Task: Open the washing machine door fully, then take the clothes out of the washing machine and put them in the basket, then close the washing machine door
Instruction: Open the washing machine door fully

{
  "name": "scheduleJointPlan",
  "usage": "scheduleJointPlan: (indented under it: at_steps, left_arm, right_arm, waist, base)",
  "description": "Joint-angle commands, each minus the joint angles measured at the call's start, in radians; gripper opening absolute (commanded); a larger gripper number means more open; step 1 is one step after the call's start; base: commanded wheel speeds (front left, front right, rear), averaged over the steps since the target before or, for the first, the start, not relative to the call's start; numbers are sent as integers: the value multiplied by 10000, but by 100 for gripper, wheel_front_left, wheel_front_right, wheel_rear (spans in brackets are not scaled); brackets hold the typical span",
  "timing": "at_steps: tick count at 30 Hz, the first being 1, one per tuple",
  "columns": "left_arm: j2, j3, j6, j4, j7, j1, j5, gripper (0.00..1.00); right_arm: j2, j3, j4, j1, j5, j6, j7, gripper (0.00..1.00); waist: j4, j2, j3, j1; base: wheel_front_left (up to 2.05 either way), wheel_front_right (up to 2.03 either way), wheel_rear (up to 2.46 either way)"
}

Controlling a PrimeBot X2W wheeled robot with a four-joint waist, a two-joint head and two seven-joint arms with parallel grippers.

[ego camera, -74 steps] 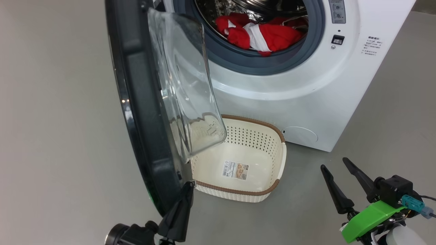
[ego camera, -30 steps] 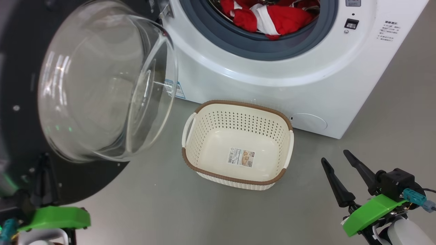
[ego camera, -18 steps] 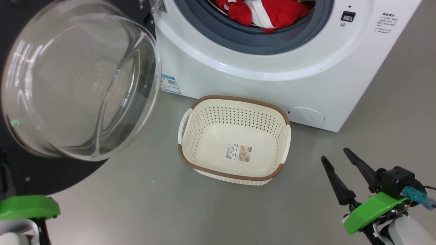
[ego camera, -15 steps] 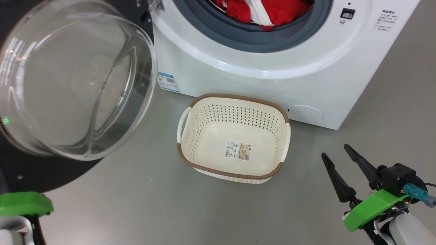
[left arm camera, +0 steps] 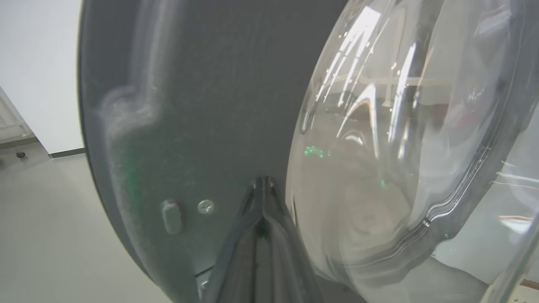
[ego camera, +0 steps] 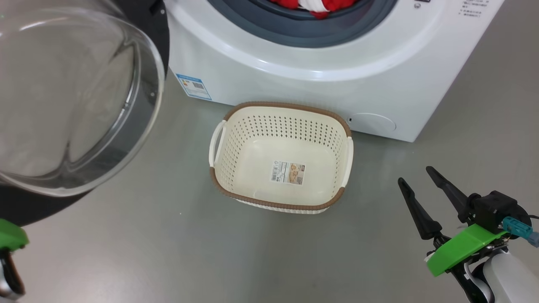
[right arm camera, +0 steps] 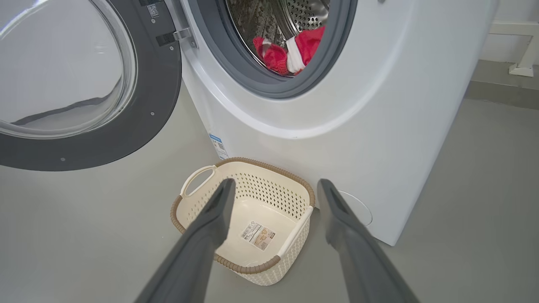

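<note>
Left of the washing machine [ego camera: 294,84], the washing machine door [ego camera: 158,38] stands swung wide open, glass bowl [ego camera: 76,105] bulging toward me. Basket [ego camera: 276,105] sits on the floor [ego camera: 168,252] just in front of the machine, mouth up, long axis parallel to its front. Clothes [right arm camera: 309,42] lie at the drum's front lip. Left fingers [left arm camera: 242,244]: pinched together, nothing between them, tips against the door's dark inner face beside the bowl. Right fingers [right arm camera: 210,227]: spread wide, empty, near the basket.

Bare test room: a lone washing machine [right arm camera: 379,105] on smooth grey floor [right arm camera: 84,235], plain white wall [right arm camera: 516,10] behind it.
</note>
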Motion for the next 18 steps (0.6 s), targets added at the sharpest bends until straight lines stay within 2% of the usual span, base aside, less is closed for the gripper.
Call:
scheduleJointPlan:
  at_steps: [1,10,18]
  left_arm:
    - [718,487,-101,-21,-53,-434,11,0]
    - [1089,988,-163,800,-53,-1111,85,0]
    - [1060,1365,-286,1022,-53,-1321,99,0]
  right_arm:
    - [-141,175,-254,-122,19,16,-120,100]
    - [-317,193,-308,-278,28,16,-120,100]
    - [-343,203,-254,-337,44,16,-120,100]
  waist:
    - [-95,0,148,0]
    - [-207,0,456,0]
    - [-207,0,390,0]
  base:
    - [0,0,0]
    - [0,0,0]
    - [0,0,0]
